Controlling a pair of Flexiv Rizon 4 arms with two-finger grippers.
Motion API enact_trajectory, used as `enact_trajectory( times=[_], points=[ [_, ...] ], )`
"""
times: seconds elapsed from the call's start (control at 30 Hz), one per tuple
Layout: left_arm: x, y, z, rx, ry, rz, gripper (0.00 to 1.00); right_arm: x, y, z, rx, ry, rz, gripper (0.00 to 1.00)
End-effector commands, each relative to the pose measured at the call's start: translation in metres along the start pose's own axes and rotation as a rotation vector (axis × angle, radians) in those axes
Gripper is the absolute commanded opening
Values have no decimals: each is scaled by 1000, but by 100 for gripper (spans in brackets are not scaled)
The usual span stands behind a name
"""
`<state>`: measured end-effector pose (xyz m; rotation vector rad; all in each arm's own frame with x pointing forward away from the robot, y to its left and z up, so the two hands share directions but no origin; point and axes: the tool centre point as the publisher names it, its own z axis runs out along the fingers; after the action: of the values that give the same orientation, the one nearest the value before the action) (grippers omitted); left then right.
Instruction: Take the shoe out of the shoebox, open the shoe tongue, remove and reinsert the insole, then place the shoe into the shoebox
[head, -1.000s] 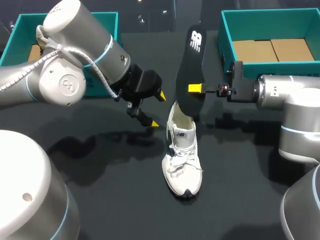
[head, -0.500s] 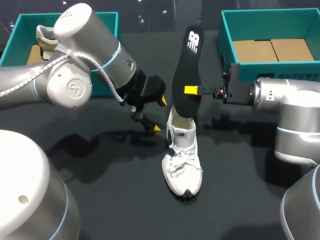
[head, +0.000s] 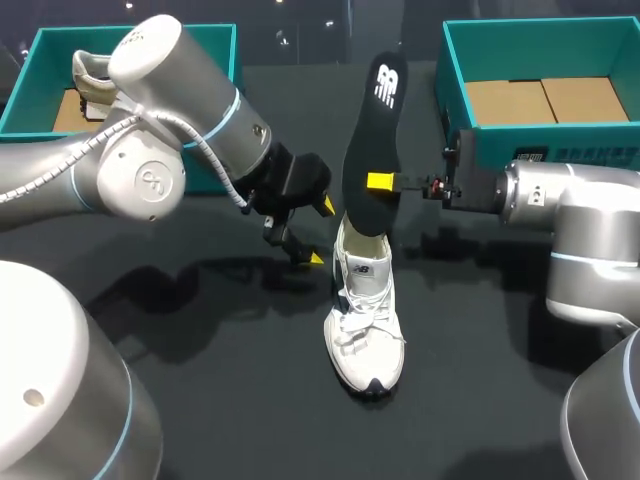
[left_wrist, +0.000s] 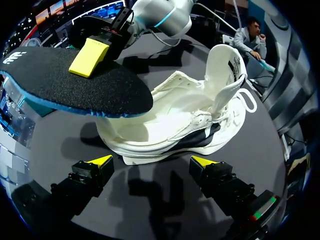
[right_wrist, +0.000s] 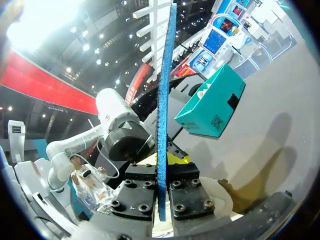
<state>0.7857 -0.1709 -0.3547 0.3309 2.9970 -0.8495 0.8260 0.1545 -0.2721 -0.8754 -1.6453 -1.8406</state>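
A white shoe (head: 365, 320) stands on the dark table, toe toward the front, its tongue pulled up (left_wrist: 225, 70). The black insole (head: 372, 150) is held upright over the shoe's heel opening, its lower end at the collar. My right gripper (head: 385, 182) is shut on the insole's middle; in the right wrist view the insole's blue edge (right_wrist: 164, 100) runs up from between the fingers of that gripper (right_wrist: 161, 187). My left gripper (head: 322, 232) hangs open just left of the shoe's heel. In its own view the left gripper (left_wrist: 155, 161) faces the shoe's side (left_wrist: 190, 120), under the insole (left_wrist: 65, 85).
A teal shoebox (head: 40, 60) at the back left holds another shoe (head: 90, 75). A second teal box (head: 540, 40) with a cardboard floor stands at the back right, close behind my right wrist. Bare table lies in front of the shoe.
My left gripper has moved right and down, closer to the shoe's heel. The right gripper has shifted slightly left with the insole.
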Motion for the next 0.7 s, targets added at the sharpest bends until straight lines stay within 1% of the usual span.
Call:
enact_trajectory(
  times=[0.03, 0.13, 0.23, 0.4, 0.53, 0.7],
  points=[
    [-1, 0, 1, -1, 1, 1, 100, 0, 0, 1, 2, -1, 0, 0],
    [-1, 0, 1, -1, 1, 1, 100, 0, -2, 3, 0, -1, -16, 0],
    [-1, 0, 1, -1, 1, 1, 100, 1, -4, 9, -9, 28, -62, 0],
    [-1, 0, 1, -1, 1, 1, 100, -2, -1, 14, -18, 65, -113, 0],
    [-1, 0, 1, -1, 1, 1, 100, -6, -2, 13, -29, 96, -139, 0],
    [-1, 0, 1, -1, 1, 1, 100, -12, -7, 12, -36, 125, -158, 0]
  ],
)
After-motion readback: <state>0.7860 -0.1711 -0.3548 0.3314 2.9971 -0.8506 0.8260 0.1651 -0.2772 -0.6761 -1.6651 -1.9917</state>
